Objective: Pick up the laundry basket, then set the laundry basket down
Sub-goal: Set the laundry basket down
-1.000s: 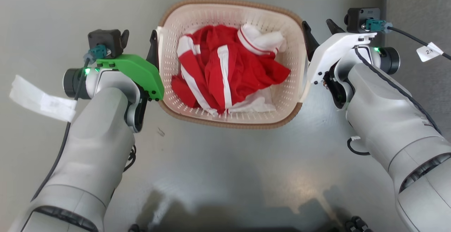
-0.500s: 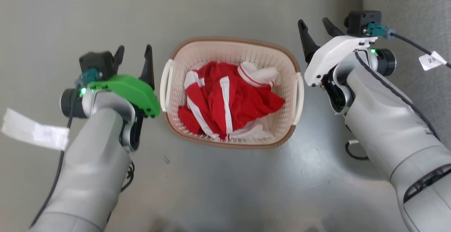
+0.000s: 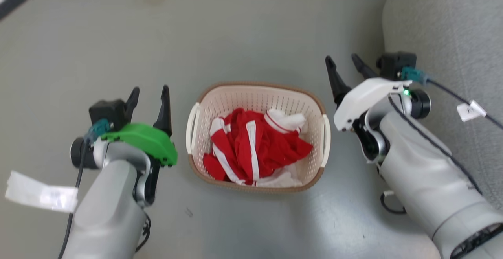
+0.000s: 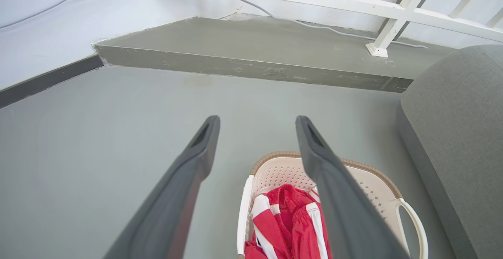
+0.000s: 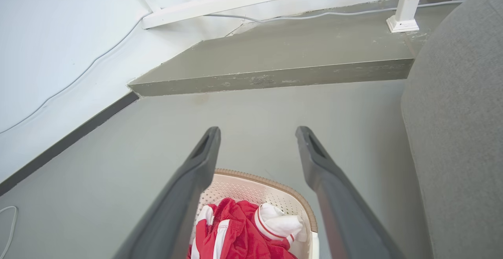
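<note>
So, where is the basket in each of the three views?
Head view: basket at the middle, between left gripper and right gripper.
Left wrist view: bottom edge, right of the middle, partly behind a finger.
Right wrist view: bottom edge, middle, between the fingers.
Shared landmark: red cloth inside it.

Floor (image 3: 235, 35) (smooth, grey) bears the laundry basket (image 3: 255, 98).

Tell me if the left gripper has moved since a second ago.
Yes. Against the laundry basket, the left gripper has risen: its fingers were at the left handle, and now floor shows between them.
</note>
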